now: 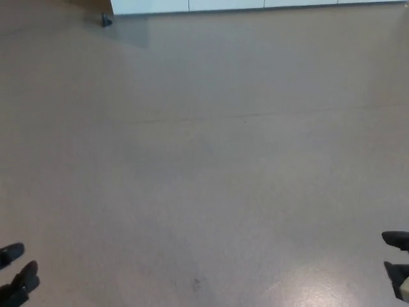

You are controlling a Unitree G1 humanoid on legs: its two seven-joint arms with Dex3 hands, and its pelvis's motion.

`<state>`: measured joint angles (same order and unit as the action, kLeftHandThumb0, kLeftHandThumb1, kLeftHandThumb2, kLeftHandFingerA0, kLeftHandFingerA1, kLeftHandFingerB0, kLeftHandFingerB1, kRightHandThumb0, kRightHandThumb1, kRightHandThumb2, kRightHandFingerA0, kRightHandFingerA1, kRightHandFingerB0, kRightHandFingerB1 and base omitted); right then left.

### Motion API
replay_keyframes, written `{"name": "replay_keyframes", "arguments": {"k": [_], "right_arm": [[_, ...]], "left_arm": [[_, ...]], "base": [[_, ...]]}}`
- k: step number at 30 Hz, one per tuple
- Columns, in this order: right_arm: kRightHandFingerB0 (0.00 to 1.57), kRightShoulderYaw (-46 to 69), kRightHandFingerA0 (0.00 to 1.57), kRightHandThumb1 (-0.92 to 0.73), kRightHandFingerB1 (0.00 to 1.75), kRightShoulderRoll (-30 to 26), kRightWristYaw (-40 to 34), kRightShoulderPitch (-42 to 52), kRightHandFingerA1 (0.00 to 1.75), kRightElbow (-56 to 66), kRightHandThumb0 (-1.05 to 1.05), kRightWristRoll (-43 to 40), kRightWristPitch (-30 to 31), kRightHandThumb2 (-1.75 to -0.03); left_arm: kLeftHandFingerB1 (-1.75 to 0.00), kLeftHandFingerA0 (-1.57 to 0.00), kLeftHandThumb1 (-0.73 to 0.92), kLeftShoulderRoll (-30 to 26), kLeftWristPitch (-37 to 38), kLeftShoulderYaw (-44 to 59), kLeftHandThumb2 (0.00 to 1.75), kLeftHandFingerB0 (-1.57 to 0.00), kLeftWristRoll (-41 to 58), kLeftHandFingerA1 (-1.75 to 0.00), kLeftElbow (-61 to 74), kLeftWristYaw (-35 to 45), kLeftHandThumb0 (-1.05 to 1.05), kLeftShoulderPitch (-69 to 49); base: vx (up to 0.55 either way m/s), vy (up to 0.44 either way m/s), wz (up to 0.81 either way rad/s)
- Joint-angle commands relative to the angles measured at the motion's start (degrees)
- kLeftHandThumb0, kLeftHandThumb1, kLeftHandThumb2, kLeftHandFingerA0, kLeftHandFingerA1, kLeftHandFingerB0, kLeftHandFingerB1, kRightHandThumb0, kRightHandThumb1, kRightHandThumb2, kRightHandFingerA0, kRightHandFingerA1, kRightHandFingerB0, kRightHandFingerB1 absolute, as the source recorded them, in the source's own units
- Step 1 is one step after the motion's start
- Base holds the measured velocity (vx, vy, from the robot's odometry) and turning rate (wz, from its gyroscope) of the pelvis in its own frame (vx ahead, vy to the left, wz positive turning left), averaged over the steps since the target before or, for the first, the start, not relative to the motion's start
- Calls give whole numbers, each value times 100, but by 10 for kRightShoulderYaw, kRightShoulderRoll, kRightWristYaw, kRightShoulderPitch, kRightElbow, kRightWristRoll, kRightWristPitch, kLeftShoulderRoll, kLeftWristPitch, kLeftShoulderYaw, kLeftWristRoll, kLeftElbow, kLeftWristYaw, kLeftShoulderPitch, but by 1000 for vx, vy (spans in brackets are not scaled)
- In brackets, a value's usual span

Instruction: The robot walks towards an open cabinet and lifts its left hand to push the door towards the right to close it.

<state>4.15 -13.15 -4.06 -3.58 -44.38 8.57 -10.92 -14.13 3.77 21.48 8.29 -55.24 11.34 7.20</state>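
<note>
Here, left to right:
Left hand (17, 275): showing only as two dark fingertips poking in at the bottom-left corner, spread apart, holding nothing, hanging over the floor.
Left fingertips (11, 253): pointing up and to the right, one above the other, with a gap between them.
Foot (106, 20): sitting as a small dark lump on the floor at the top left, just below the cabinet's left end; too small to tell more.
Shadow (131, 33): lying as a darker patch on the floor just right of the foot, under the white edge.
Floor (204, 166): filling almost the whole view, plain brownish grey, smooth, with a faint seam running across the middle and a small dark speck low down near the centre.
Cabinet (255, 5): showing only as a thin white strip along the top edge, far from both hands, with thin vertical seams splitting it into panels.
Door: not possible to tell from this strip which panel is the door, or whether it is standing open.
Glare (319, 291): shining pale on the floor at the bottom right.
Right hand (397, 265): peeking in at the right edge, low down, as two dark tips one above the other, apart and gripping nothing.
</note>
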Motion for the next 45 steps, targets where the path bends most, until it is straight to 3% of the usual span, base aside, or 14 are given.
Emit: {"name": "replay_keyframes", "arguments": {"k": [1, 2, 6, 7, 20, 33, 45], "right_arm": [[47, 4, 62, -69, 43, -10, -24, 1, 51, -7, -19, 2, -37, -60], [47, 4, 62, -69, 43, -10, -24, 0, 50, -8, -19, 2, -37, -60], [47, 3, 63, -69, 43, -11, -23, -1, 51, -11, -19, 0, -38, -60], [47, 3, 62, -69, 43, -10, -24, 0, 51, -12, -18, -1, -40, -60], [47, -5, 64, -67, 43, -11, -35, 16, 51, -14, -19, 8, -43, -59], [47, -12, 64, -68, 43, -11, -36, 27, 51, -14, -19, 7, -42, -59], [49, -21, 66, -68, 43, -11, -44, 45, 52, -30, -18, 12, -51, -59]], "left_arm": [[-40, -57, 58, -8, 25, 13, 57, -45, 26, -49, -15, 24, -33, 6], [-52, -50, 45, -8, 28, 13, 80, -38, 26, -59, -17, 25, -41, 6], [-52, -49, 45, -9, 39, 9, 80, -38, 23, -59, -21, 28, -42, 5], [-40, -55, 59, -11, 40, 8, 58, -45, 23, -48, -22, 28, -36, 5], [-40, -51, 63, -13, 45, -3, 58, -43, 19, -49, -24, 31, -37, -1], [-41, -51, 64, -13, 48, -11, 59, -45, 22, -48, -21, 30, -36, -14], [-42, -54, 66, -13, 46, -26, 59, -48, 11, -49, -15, 21, -40, -33]], "base": [[36, -39, 36], [44, -31, -16], [90, 69, -9], [116, 120, -18], [174, 116, 1], [284, -253, 15], [331, 4, -18]]}}
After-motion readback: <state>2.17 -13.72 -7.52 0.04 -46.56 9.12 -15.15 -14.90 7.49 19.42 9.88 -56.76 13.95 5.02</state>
